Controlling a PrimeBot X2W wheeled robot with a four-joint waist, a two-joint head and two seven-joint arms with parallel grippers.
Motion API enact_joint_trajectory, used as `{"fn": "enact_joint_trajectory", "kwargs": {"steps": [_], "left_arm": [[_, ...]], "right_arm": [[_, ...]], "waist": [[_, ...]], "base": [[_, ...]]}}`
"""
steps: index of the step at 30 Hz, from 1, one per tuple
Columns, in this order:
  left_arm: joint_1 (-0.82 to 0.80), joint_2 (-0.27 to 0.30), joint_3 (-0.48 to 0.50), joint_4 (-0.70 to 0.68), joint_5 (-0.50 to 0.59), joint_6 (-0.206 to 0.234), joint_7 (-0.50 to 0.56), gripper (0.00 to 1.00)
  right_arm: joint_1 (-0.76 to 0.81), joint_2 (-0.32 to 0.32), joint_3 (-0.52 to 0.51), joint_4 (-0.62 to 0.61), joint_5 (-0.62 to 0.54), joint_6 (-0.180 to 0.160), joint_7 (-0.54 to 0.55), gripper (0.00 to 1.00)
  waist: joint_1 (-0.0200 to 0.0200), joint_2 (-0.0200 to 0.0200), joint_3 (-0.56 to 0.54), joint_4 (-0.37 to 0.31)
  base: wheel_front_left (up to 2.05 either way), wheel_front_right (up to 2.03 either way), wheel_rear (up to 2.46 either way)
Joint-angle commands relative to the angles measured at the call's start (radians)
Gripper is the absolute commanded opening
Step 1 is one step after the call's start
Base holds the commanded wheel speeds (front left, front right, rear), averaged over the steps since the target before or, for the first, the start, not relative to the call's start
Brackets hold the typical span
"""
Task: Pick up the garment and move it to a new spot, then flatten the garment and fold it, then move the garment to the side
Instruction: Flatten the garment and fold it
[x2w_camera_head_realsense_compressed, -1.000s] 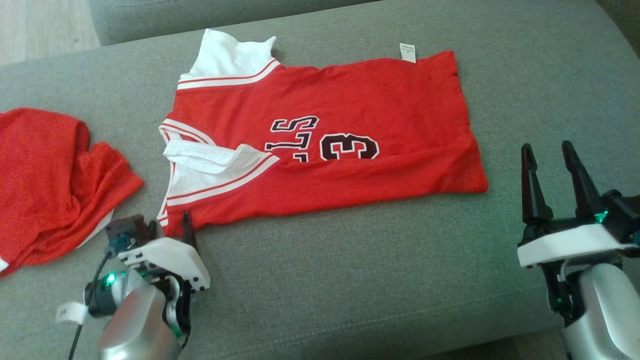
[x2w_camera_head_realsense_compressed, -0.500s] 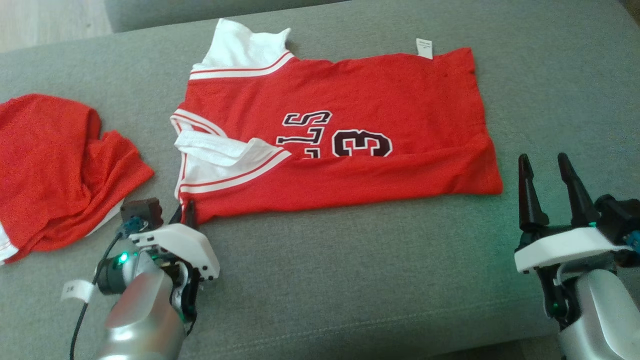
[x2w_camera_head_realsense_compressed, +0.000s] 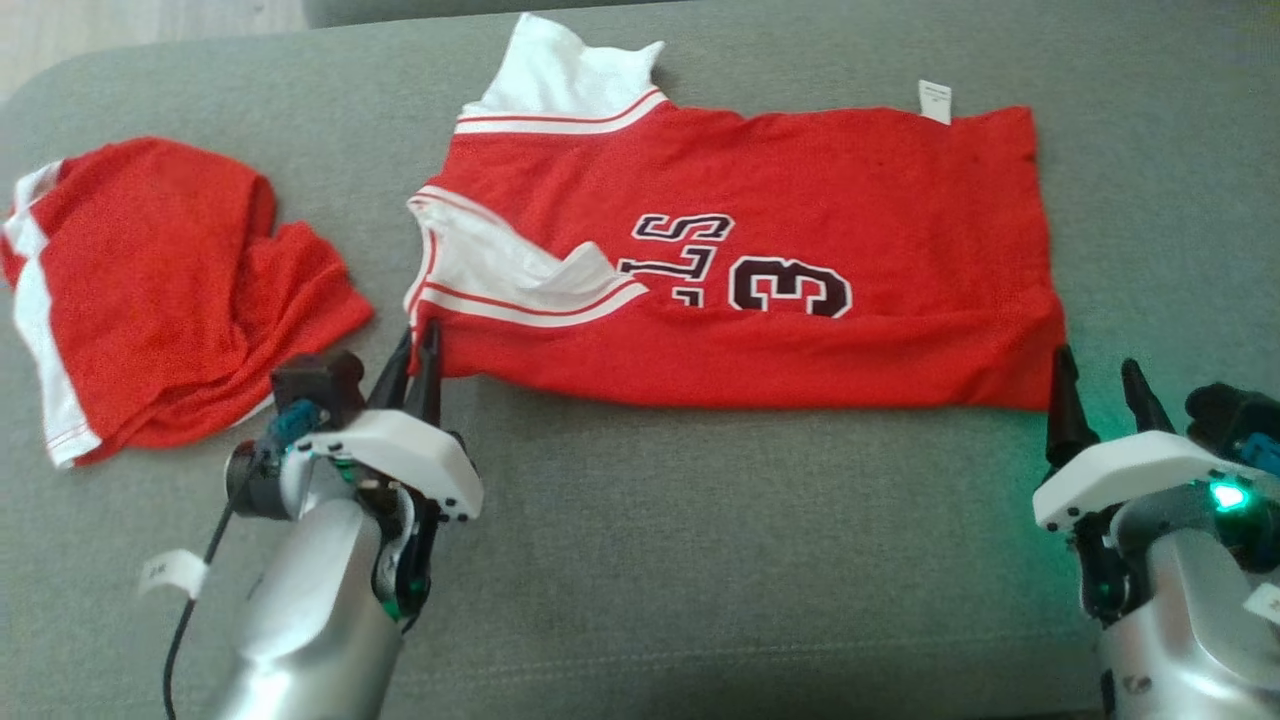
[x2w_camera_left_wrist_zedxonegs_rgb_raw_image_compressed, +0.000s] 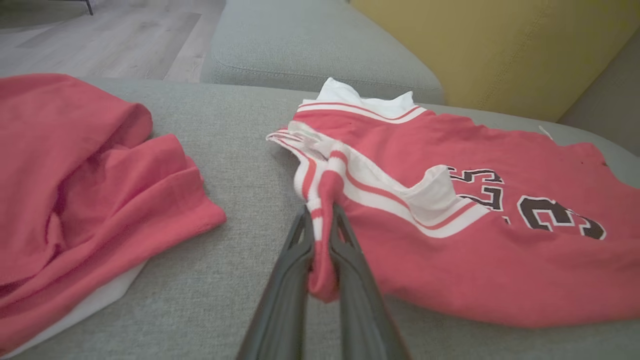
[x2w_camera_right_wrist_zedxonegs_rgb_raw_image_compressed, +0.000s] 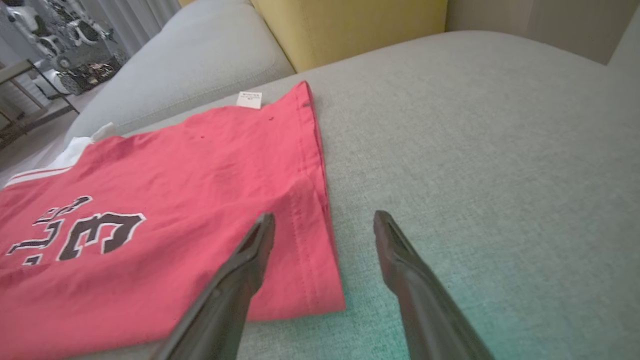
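The garment is a red jersey with white striped sleeves and a dark number, lying spread on the grey sofa cushion. My left gripper is shut on its near-left corner; in the left wrist view the red and white hem is bunched between the two fingers of that gripper. My right gripper stands open at the garment's near-right corner. In the right wrist view that gripper straddles the hem corner, one finger over the red cloth, one over bare cushion.
A second red garment lies crumpled at the left of the cushion, also in the left wrist view. A yellow backrest rises beyond the cushion. Wooden floor lies past the sofa's far edge.
The left gripper shut on the garment's near-left corner and gathered the hem. The right gripper came down at the near-right corner. The head camera has shifted, so the whole scene sits further right.
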Motion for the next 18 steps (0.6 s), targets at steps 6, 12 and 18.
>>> {"fn": "enact_joint_trajectory", "kwargs": {"steps": [6,12,18], "left_arm": [[0.019,0.01,0.002,-0.126,0.021,0.006,-0.013,0.0],[0.029,0.012,-0.013,-0.179,0.023,0.011,-0.004,0.0],[0.041,0.022,-0.015,-0.193,0.018,0.022,0.013,0.0]], "right_arm": [[-0.101,0.015,-0.042,0.097,-0.017,0.007,0.019,1.0],[-0.164,0.017,-0.067,0.221,-0.013,0.007,0.041,1.0],[-0.201,0.017,-0.017,0.302,-0.007,0.007,0.045,0.0]], "waist": [[0.0,0.0,0.012,0.039],[0.0,0.0,0.027,0.058],[0.0,0.0,0.03,0.061]], "base": [[0.0,0.0,0.0],[0.0,0.0,0.0],[0.0,0.0,0.0]]}}
